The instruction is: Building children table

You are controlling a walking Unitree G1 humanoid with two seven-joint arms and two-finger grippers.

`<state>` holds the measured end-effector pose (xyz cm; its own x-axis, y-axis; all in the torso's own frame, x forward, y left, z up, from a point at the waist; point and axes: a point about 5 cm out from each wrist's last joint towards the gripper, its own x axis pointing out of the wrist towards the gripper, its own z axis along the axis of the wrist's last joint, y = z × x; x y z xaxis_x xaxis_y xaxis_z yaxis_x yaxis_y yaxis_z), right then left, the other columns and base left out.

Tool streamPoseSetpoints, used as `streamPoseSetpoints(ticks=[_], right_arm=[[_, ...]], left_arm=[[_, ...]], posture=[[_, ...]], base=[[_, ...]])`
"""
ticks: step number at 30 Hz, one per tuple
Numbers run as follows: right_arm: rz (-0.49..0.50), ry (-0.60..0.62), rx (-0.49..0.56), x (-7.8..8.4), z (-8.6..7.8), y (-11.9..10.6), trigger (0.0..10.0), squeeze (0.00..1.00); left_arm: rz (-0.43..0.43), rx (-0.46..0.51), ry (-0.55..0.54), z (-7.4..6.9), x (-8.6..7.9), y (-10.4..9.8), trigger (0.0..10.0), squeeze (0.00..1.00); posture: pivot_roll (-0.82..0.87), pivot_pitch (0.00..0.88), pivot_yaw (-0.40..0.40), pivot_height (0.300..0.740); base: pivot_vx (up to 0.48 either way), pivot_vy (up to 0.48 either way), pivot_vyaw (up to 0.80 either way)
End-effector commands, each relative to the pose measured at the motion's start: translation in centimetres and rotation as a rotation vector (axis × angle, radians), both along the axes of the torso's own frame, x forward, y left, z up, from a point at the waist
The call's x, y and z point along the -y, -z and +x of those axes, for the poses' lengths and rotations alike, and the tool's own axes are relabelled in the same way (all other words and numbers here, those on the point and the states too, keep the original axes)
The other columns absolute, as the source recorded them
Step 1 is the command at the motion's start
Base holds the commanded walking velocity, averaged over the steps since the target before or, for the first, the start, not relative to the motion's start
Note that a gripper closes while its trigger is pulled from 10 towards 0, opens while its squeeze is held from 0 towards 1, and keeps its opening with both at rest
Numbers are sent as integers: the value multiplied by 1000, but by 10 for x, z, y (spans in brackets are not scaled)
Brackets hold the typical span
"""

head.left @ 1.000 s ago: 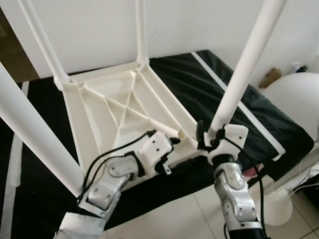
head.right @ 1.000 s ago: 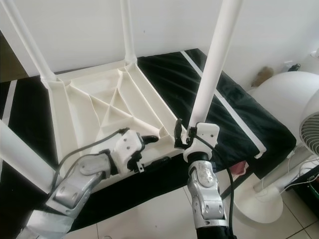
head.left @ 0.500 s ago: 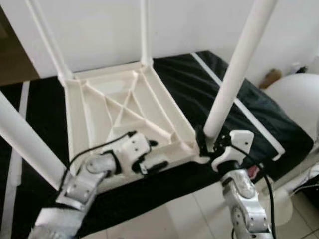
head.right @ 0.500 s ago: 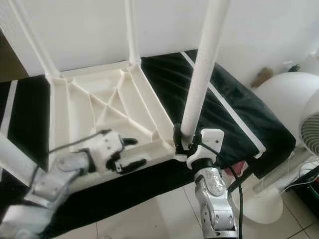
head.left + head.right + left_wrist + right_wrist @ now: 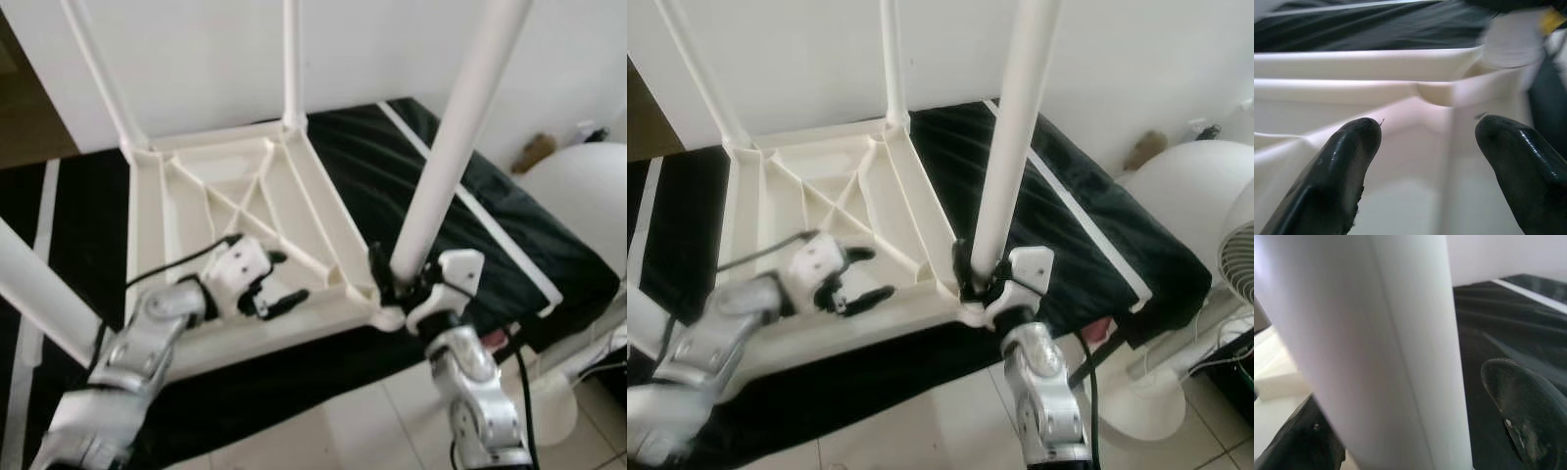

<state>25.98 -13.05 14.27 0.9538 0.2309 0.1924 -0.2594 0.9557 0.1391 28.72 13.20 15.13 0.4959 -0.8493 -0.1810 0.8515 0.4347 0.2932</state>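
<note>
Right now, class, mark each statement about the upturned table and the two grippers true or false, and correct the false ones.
1. The table lies upside down, legs pointing up. True.
2. The right gripper is at the base of the near right leg. True.
3. The left gripper is shut on a leg. False: its fingers are open over the table's ribbed underside, holding nothing.
4. The table rests on bare tile. False: it rests on a black cloth; tile shows nearer the robot.
5. A far leg stands near the white wall. True.
</note>
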Motion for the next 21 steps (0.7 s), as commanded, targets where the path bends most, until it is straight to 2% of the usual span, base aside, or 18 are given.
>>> streamPoseSetpoints(ticks=[1, 2, 3, 5, 7, 13, 14, 17, 21], right_arm=[[4, -3, 4, 2, -2, -2, 10000, 0], [3, -10, -7, 4, -4, 1, 10000, 0], [3, -10, -7, 4, -4, 1, 10000, 0], [-4, -17, -17, 6, -6, 4, 10000, 0], [-10, -2, -27, 12, -5, 6, 10000, 0], [-29, -18, -34, 17, -1, 6, 10000, 0], [-51, -43, -31, 18, 1, 5, 10000, 0], [-57, -52, -30, 22, 6, 4, 10000, 0], [-93, -98, -16, 25, 15, -2, 10000, 0]], left_arm=[[-43, -23, -5, -3, -2, -2, 10000, 0], [-90, 4, -52, -4, -1, -4, 10000, 0], [-90, 4, -52, -4, -1, -4, 10000, 0], [-200, -9, -125, -6, 2, -6, 10000, 0], [-260, -33, -143, -11, 8, -6, 10000, 0], [-261, -45, -172, -20, 15, 2, 10000, 0], [-311, -72, -224, -18, 15, 1, 10000, 0], [-358, -92, -277, -14, 16, -1, 10000, 0], [-429, -52, -405, -9, 28, -9, 10000, 0]], posture=[[-82, 74, 27, 740], [-75, 76, 22, 740], [-75, 76, 22, 740], [-69, 79, 16, 740], [-61, 82, 6, 740], [-50, 85, -2, 740], [-46, 83, -3, 740], [-42, 81, -4, 740], [-36, 79, -9, 740]], base=[[0, 0, 0], [0, 0, 0], [0, 0, 0], [0, 0, 0], [0, 0, 0], [0, 0, 0], [0, 0, 0], [0, 0, 0], [0, 0, 0]])
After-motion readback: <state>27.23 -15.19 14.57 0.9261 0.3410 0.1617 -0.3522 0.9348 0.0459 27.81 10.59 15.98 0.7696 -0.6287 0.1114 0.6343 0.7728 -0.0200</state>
